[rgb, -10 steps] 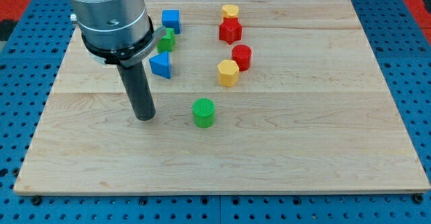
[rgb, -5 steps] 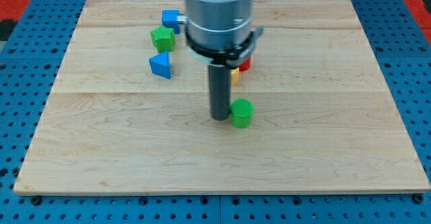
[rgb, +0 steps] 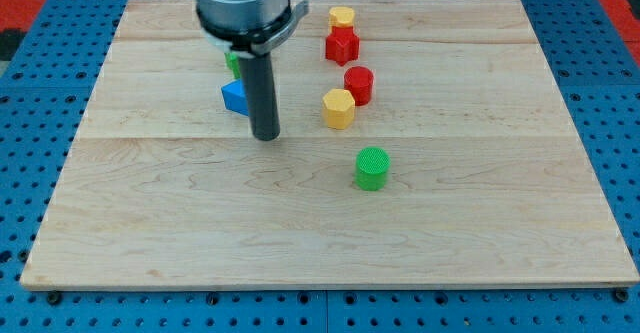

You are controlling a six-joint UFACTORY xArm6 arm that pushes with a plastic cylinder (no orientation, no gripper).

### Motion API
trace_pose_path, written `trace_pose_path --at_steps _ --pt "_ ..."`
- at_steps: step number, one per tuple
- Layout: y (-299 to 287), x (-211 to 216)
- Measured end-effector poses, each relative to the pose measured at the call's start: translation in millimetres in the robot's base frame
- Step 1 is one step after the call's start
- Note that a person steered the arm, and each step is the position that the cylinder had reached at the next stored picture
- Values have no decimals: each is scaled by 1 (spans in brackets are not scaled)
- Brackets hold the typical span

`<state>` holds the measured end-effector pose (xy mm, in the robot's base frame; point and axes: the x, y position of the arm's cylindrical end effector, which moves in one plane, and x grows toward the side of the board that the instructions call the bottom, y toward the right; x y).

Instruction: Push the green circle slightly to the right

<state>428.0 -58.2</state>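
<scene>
The green circle (rgb: 372, 167) stands on the wooden board (rgb: 480, 223), a little right of the middle. My tip (rgb: 265, 136) rests on the board well to the left of it and slightly higher in the view, clear of it. The rod stands just right of the blue triangle (rgb: 234, 96), partly hiding it. A green block (rgb: 232, 63) behind the rod is mostly hidden.
A yellow block (rgb: 338, 108) and a red cylinder (rgb: 359, 84) sit above the green circle. A red block (rgb: 341, 45) and a yellow block (rgb: 342, 17) stand near the view's top. The arm's grey body (rgb: 242, 3) covers the top left of centre.
My tip pushed the green circle to the right, from about the middle to right of it, then drew back to the left and upward, away from the circle.
</scene>
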Motion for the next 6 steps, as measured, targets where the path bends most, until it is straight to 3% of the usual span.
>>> trace_pose_path --at_steps 3,6 --pt "5 -24" --pt "2 -78"
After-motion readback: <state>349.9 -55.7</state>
